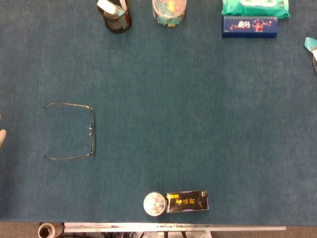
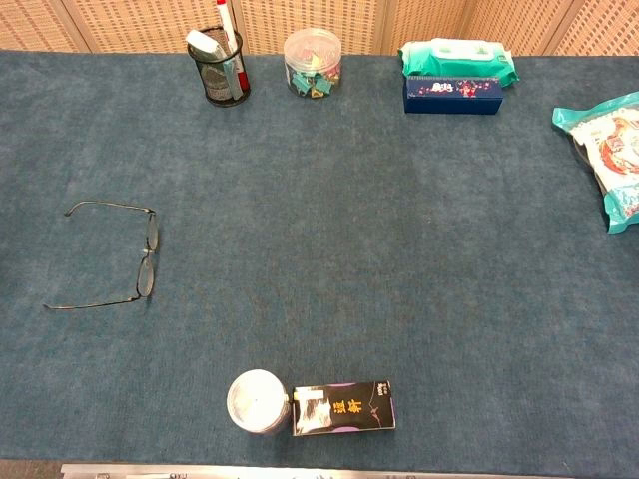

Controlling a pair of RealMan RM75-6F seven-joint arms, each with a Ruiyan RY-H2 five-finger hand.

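Spectacles [image 1: 74, 131], thin wire-framed, lie on the left part of the blue bench [image 1: 198, 124], temples unfolded and pointing left, lenses toward the centre. Judged light, springy and fragile: lenses would smear or scratch, thin temples would bend under a firm squeeze. Best purchase appears to be the bridge or the front frame rim between the lenses, pinched lightly; upright on the cloth, the front frame stands proud to catch. At the far left edge of the head view a pale tip, seemingly of the left hand [image 1: 2, 136], shows; whether spread or closed cannot be told. Right hand is not visible in either view.
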